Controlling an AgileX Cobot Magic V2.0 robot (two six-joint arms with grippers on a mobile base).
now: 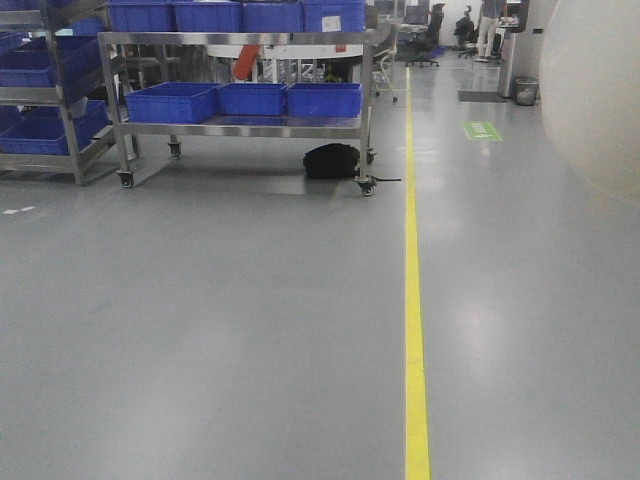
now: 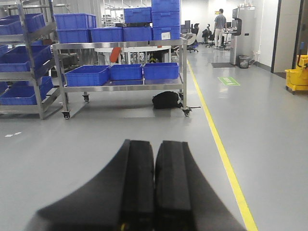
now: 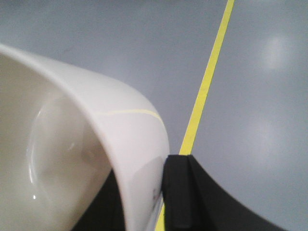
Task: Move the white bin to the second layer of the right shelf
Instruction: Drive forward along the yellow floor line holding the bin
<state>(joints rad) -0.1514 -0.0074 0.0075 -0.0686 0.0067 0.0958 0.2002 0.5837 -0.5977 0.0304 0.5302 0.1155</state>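
The white bin (image 3: 72,144) fills the left of the right wrist view, a smooth cream tub held above the grey floor. My right gripper (image 3: 144,192) is shut on its rim: one black finger (image 3: 178,192) presses the outer wall, the other sits inside the tub. The bin's rounded wall also shows at the right edge of the front view (image 1: 595,90). My left gripper (image 2: 154,183) is shut and empty, its two black pads together, pointing over the floor. The right shelf with roller levels is out of view.
A wheeled steel rack (image 1: 240,125) with blue crates (image 1: 250,98) stands ahead at the left; a second rack (image 1: 45,110) is further left. A black bag (image 1: 331,160) lies under the rack. A yellow floor line (image 1: 412,300) runs forward. A yellow mop bucket (image 2: 297,79) stands far right.
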